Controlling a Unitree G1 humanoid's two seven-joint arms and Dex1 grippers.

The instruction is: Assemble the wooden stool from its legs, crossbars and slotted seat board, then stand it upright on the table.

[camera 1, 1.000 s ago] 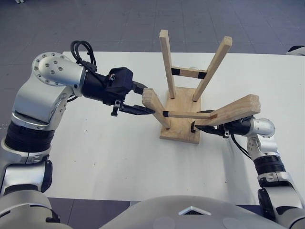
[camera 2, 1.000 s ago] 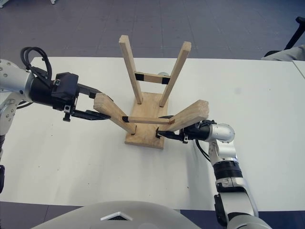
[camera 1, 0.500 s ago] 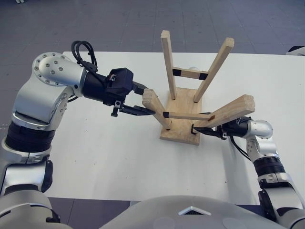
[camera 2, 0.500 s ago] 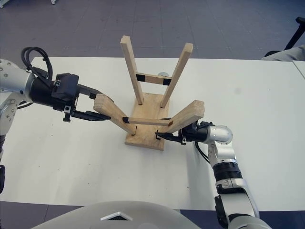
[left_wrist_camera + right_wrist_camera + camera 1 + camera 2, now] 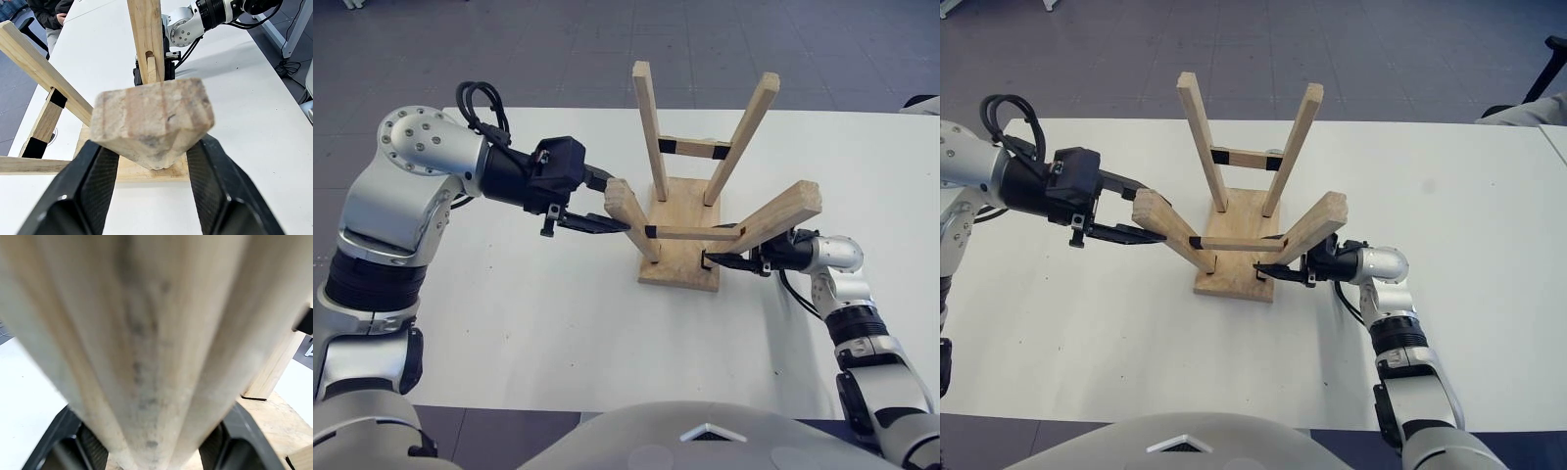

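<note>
The slotted seat board (image 5: 677, 266) lies flat on the white table. Two far legs (image 5: 648, 127) (image 5: 741, 137) stand in it, joined by a crossbar (image 5: 693, 148). The near pair leans outward, linked by a second crossbar (image 5: 690, 233). My left gripper (image 5: 612, 204) is shut on the top end of the near left leg (image 5: 634, 223); its block end (image 5: 151, 122) sits between the black fingers (image 5: 98, 181). My right gripper (image 5: 726, 260) is shut low on the near right leg (image 5: 773, 213), close to the board's right edge. Black fingers (image 5: 88, 445) flank that leg.
The white table (image 5: 529, 313) has free room in front of and to both sides of the board. Its far edge runs behind the far legs, with grey floor beyond. My left forearm (image 5: 499, 171) reaches in from the left.
My right gripper has pushed left toward the board, raising the near right leg's top end. The board with its far legs has slid slightly left. The left gripper has held still.
</note>
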